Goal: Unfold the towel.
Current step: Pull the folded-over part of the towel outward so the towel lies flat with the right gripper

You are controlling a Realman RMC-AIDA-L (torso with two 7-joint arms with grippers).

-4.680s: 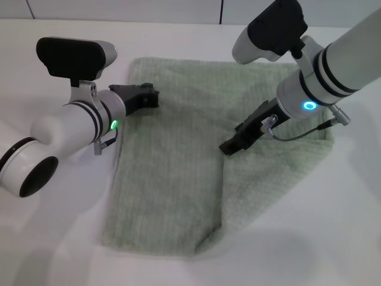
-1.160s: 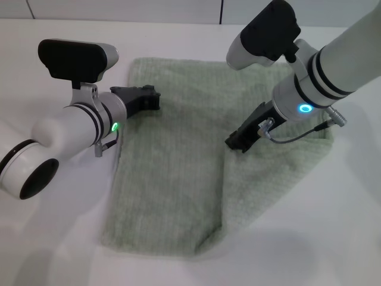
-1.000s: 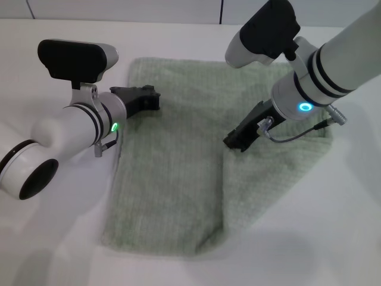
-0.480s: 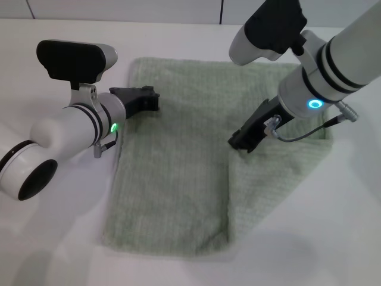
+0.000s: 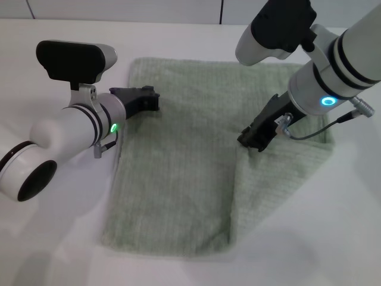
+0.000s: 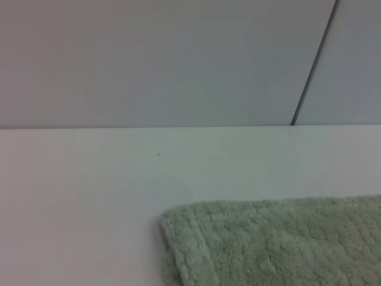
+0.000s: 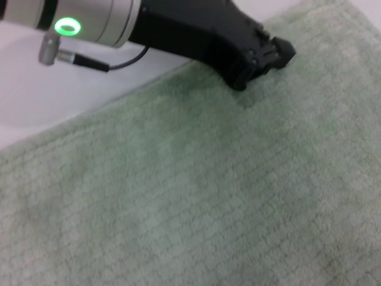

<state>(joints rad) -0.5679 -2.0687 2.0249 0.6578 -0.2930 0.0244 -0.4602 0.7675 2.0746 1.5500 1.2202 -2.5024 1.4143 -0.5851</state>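
Presently the towel [image 5: 178, 161] lies flat on the white counter [image 5: 333, 238], still folded on its right side: a flap is doubled over, its free edge running from the near hem up to the right gripper [image 5: 253, 138]. That gripper is down at the top of this fold line, apparently pinching the flap edge so it can be drawn outward to the right, and it has cloth between its fingers. The right arm reaches in steeply from the far right, forearm angled down and inward toward the towel's middle. The left gripper [image 5: 143, 97] rests at the towel's far left corner, plausibly pinning the cloth against sliding during the pull; it is shut. The left arm lies low and nearly level, extending from the near left.
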